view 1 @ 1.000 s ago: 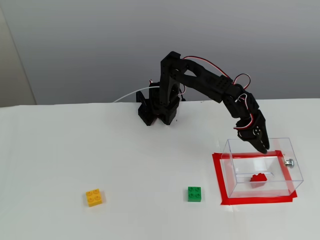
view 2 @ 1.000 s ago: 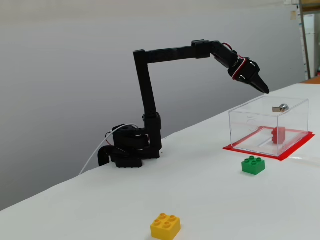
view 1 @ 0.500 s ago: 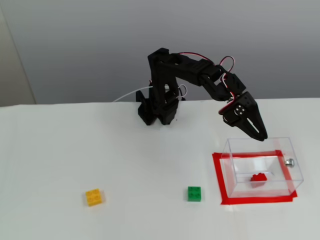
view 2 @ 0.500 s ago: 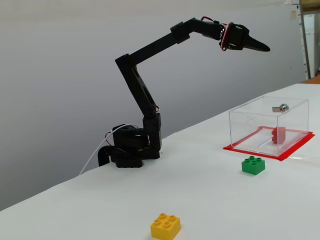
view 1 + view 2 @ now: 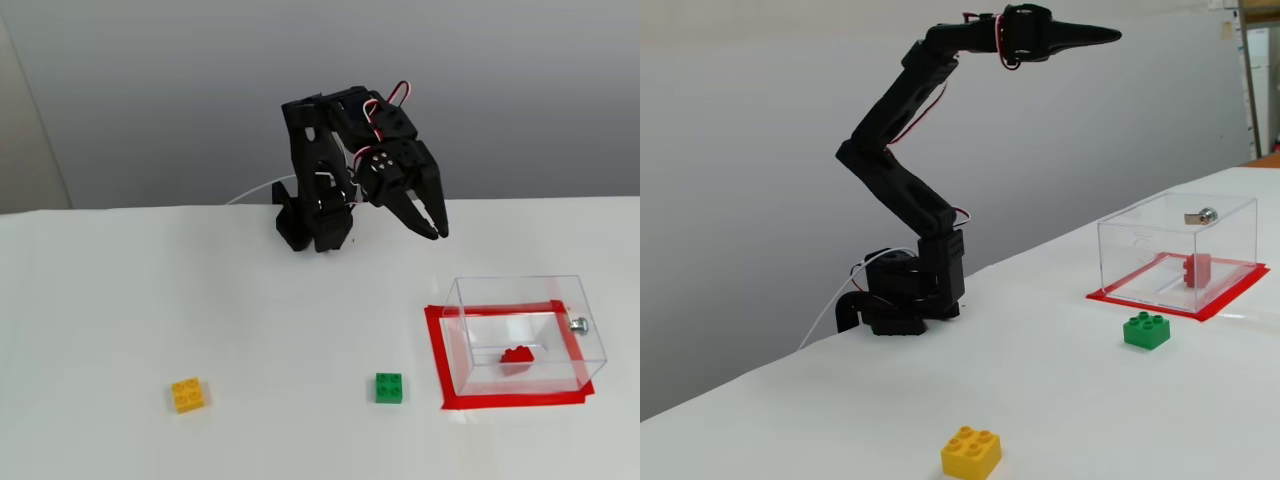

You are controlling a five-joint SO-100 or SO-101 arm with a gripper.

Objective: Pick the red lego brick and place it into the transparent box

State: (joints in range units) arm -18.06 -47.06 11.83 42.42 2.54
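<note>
1. While the gripper point(image 5: 432, 222) hangs high in the upper middle of one fixed view, the red lego brick point(image 5: 517, 356) lies far from it, down at the lower right, inside the transparent box point(image 5: 520, 300).
2. In the other fixed view, the gripper point(image 5: 1102, 35) points to the right near the top edge, and the red lego brick point(image 5: 1197, 270) sits well below it in the transparent box point(image 5: 1140, 240) at the right.
3. Its fingers look close together with nothing between them, but I cannot tell for sure if they are fully closed.
4. Red tape point(image 5: 436, 360) runs around the bottom of the box on the white table point(image 5: 150, 300).
5. One box wall has a small silver knob point(image 5: 578, 323).
6. Just left of the box sits a green brick point(image 5: 389, 387).
7. At the lower left, well apart from the others, sits a yellow brick point(image 5: 189, 394).
8. Nothing lies between the gripper and the box.
</note>
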